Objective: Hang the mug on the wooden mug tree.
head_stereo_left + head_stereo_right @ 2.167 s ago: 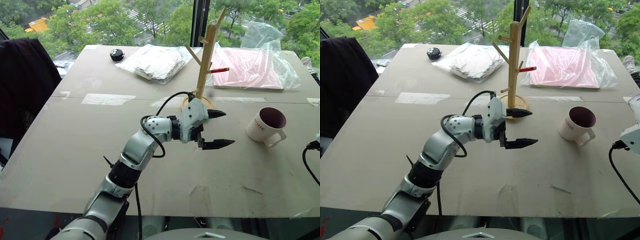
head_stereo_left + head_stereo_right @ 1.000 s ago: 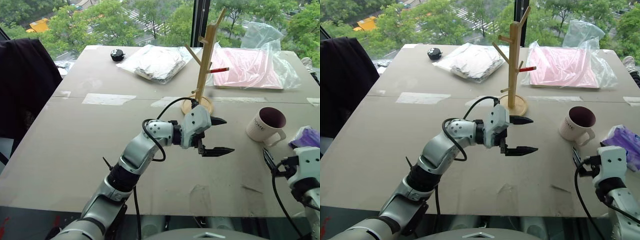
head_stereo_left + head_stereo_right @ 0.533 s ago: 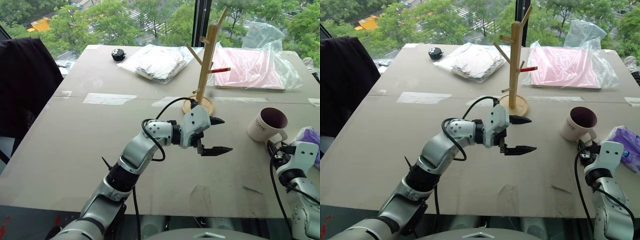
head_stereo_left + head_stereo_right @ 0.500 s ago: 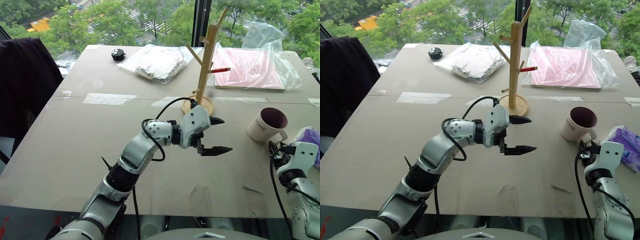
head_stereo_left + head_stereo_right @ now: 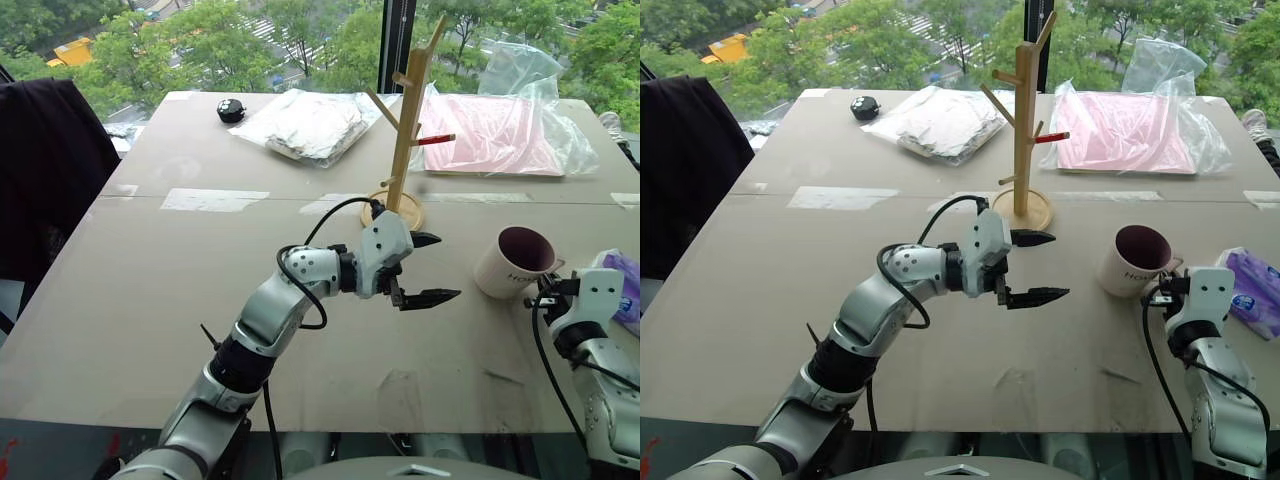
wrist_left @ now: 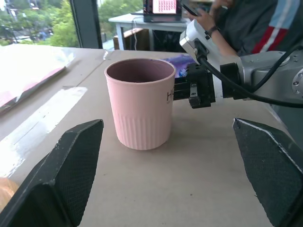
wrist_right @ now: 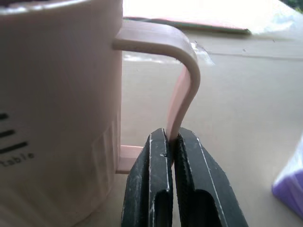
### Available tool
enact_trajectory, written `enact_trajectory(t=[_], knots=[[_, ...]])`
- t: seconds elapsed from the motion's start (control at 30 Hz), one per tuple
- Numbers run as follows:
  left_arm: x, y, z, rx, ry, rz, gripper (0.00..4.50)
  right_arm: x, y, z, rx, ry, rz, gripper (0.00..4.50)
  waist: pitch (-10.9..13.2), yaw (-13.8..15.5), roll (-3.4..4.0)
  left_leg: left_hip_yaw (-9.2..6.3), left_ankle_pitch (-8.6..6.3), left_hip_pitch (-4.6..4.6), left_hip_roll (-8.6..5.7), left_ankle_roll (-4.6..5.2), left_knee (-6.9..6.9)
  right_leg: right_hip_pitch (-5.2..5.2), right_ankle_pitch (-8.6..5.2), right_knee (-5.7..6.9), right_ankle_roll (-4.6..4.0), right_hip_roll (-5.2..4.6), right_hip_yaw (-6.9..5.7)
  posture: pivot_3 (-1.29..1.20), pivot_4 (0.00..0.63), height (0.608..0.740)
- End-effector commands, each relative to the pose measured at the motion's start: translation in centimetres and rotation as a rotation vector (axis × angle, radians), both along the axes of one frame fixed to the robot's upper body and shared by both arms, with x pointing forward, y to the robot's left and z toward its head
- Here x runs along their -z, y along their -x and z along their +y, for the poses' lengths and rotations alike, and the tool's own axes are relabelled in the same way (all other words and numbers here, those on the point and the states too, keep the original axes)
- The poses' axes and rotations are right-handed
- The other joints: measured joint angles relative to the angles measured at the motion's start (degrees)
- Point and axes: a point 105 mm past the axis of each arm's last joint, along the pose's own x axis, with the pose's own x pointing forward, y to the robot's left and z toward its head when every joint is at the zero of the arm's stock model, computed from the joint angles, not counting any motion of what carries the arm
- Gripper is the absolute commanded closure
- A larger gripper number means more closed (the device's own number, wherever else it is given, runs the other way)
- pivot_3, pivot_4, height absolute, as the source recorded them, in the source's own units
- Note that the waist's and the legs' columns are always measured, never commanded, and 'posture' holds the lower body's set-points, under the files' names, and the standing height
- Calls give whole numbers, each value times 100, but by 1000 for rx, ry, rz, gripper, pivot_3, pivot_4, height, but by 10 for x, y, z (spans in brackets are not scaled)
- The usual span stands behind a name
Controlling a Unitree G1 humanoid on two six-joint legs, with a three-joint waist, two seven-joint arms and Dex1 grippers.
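Mug [image 5: 1132,260] stands upright on the desk [image 5: 770,270], right of the middle, its dark inside showing, its handle turned toward the right hand [image 7: 171,142].

Far left, a dark garment [image 5: 685,165] hangs beside the desk's edge. From there, bare tan board runs wide open across the left half, with only a strip of clear tape [image 5: 827,198] along the seam. At the far edge lie a small black object [image 5: 861,106] and a silvery wrapped bundle [image 5: 938,122]; what either one is cannot be made out.

In the middle, the left hand [image 5: 1032,266] hovers level over the desk with its fingers spread apart and nothing between them, pointing toward the mug across a clear gap. Just behind it stands the wooden mug tree [image 5: 1025,120]; the hand's upper finger overlaps the round base, and the top peg ends just inside the frame.

Right of the tree, a pink sheet in clear plastic [image 5: 1130,130] lies by the windows. The right hand is clamped shut on the mug's handle, pinching the thin loop low down. A purple tissue packet [image 5: 1252,305] lies just beyond it, partly cut off at the right edge.

Green treetops fill the windows behind the desk.
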Motion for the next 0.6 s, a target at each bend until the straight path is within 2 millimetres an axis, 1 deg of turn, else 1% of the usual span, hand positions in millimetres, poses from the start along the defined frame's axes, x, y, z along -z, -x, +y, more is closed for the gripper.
enact_trajectory(t=[0.03,0.1,0.17,0.3,0.47,0.6], knots=[[-17,-2,22,-115,127,-64,0,-50,-18,27,-257,110,-107,4472,1,-21,-2,-2,0,2,-2,0,0,0,1,1,0,2,-2,0,150,740],[-23,-3,35,-202,227,-59,0,-72,-27,37,-397,206,-136,4472,5,8,-7,-10,0,2,-1,0,-2,1,1,3,-1,9,-9,0,150,740],[-30,2,48,-290,328,-74,0,-95,-39,47,-549,320,-158,4472,18,3,-1,-16,0,-1,3,0,-3,0,3,2,0,11,-17,0,150,740],[-37,12,58,-391,426,-118,0,-126,-61,53,-707,452,-172,4472,26,56,-11,-14,0,-7,4,0,-5,0,13,-7,17,0,-17,0,150,740],[-41,15,64,-469,472,-168,0,-149,-82,59,-815,580,-181,4472,31,104,-13,-15,0,-9,1,0,-4,2,13,-13,18,-8,-21,0,150,740],[-41,17,66,-507,484,-183,0,-159,-90,65,-893,666,-169,4472,35,110,-9,-12,0,-10,3,0,-5,0,8,-14,7,-13,-20,0,150,740]])
